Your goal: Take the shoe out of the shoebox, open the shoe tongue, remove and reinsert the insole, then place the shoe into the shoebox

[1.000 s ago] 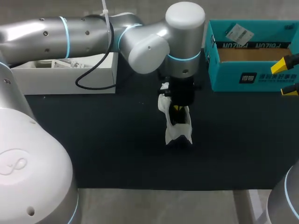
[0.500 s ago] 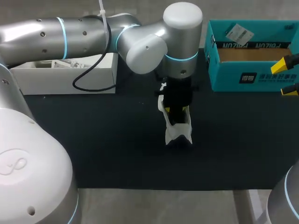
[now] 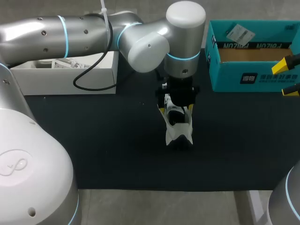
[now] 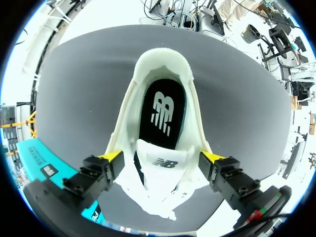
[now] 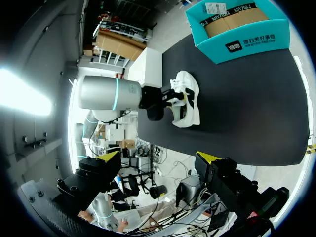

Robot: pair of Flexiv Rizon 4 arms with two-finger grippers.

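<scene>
Between the left jaws, the black insole [image 4: 163, 111] bears a large white logo mark. The white tongue [image 4: 160, 160], nearer the jaws, bears a small dark one. Well off to one side of them, the teal shoebox [image 3: 220, 75] carries a black panel [image 3: 248, 78] of white characters on its outer wall, a lettering strip [image 3: 255, 45] on its inner wall, upside down, and a printed paper tag [image 3: 239, 33].

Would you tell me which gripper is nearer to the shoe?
Left. The left gripper is over the shoe, fingers either side; the right gripper is off by the shoebox.
</scene>
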